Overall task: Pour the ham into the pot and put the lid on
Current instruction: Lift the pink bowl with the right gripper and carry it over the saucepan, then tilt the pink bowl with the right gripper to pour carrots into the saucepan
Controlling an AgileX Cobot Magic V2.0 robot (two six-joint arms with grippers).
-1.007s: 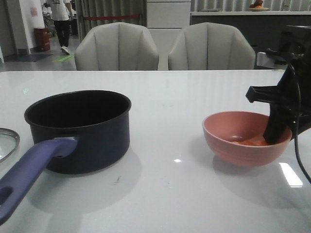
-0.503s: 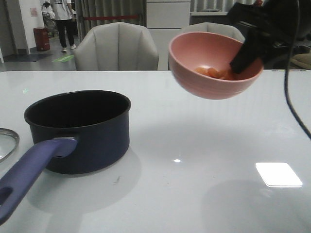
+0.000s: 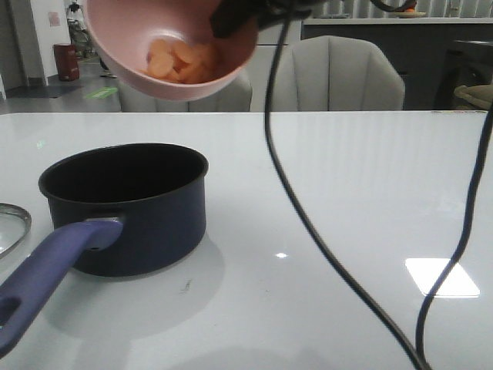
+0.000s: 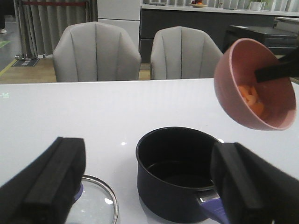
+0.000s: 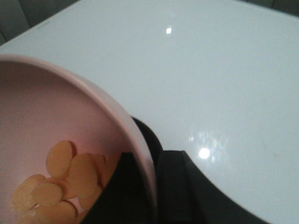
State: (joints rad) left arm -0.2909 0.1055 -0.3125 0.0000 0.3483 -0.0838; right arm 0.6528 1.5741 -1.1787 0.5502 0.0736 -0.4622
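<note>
The right gripper (image 3: 231,19) is closed on the rim of the pink bowl (image 3: 173,46), which hangs tilted above the pot (image 3: 127,204), to the side of its open mouth. The ham (image 3: 179,62) lies at the bowl's low side. The left gripper (image 4: 145,186) is spread wide and empty near the lid (image 4: 96,205).

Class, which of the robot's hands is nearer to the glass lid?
Left. The left hand hovers open just above the lid beside the pot; the right hand holds the pink bowl high over the pot.
</note>
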